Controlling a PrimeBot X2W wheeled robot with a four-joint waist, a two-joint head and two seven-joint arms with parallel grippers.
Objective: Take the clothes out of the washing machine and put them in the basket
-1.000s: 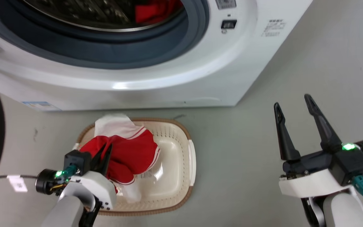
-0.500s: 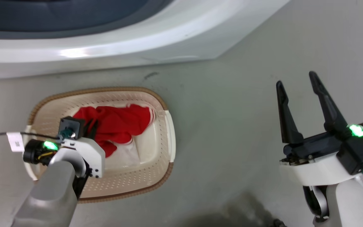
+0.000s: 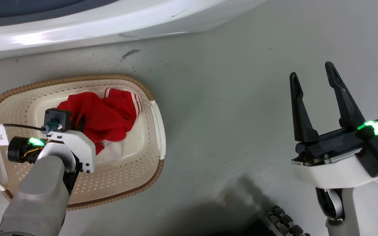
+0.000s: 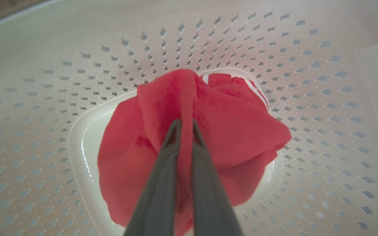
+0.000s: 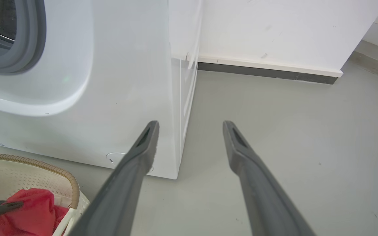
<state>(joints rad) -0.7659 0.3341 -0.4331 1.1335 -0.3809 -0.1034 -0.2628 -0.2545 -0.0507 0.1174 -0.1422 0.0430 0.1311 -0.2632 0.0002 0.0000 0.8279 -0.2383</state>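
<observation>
Clothes first: one red garment [image 3: 110,114] sits in the basket [image 3: 133,177] at the frame's left, my left tool [image 4: 184,122] pinched narrow on a fold of it. I'd open fully before lifting, so nothing trails out. My right tool [image 3: 311,69] hangs wide, empty, lower right.

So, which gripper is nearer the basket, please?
Left. The left gripper is inside the basket, shut on the garment; the right gripper is open over the floor, off to its right.
</observation>
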